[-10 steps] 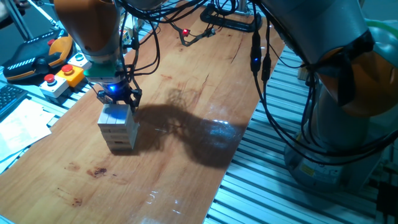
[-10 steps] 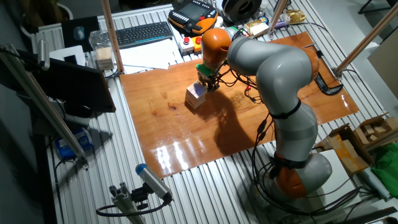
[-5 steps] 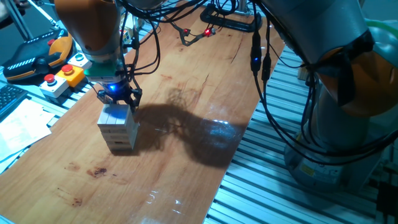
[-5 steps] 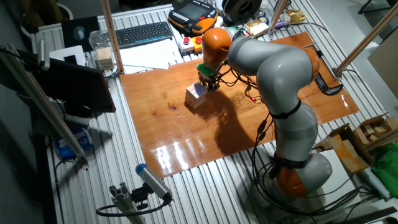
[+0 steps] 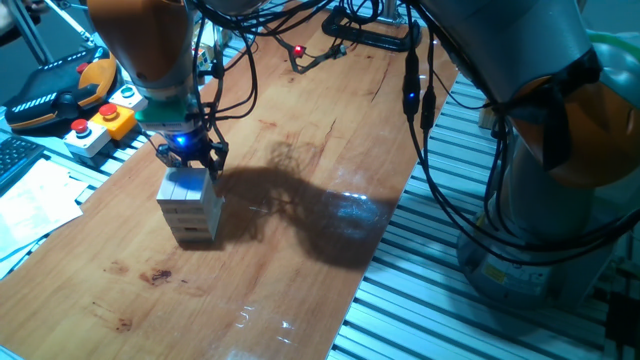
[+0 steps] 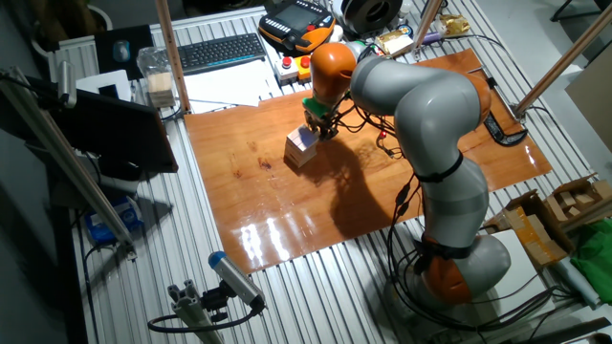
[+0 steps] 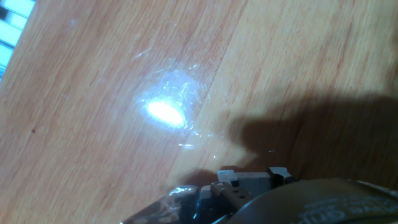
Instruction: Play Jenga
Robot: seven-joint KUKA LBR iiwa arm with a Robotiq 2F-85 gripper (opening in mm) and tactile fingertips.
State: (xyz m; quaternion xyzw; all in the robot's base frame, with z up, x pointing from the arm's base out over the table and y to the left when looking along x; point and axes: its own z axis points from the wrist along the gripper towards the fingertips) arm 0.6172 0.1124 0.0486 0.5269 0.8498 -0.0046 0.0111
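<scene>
Jenga tower (image 5: 189, 207): pale blocks, crossed layers, directly beneath gripper (image 5: 189, 158), on tabletop (image 5: 300, 250). Gripper: at tower top; opening and hold cannot be told. Handling advice: move slowly, one block only, avoid sideways push on neighbouring layers.

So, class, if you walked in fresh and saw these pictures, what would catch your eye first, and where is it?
First the big grey and orange robot arm bending over the wooden table. Next, the small Jenga tower of pale blocks near the table's left side, with the gripper right at its top. Behind it, at the table's edge, sits a box with coloured push-buttons.
</scene>
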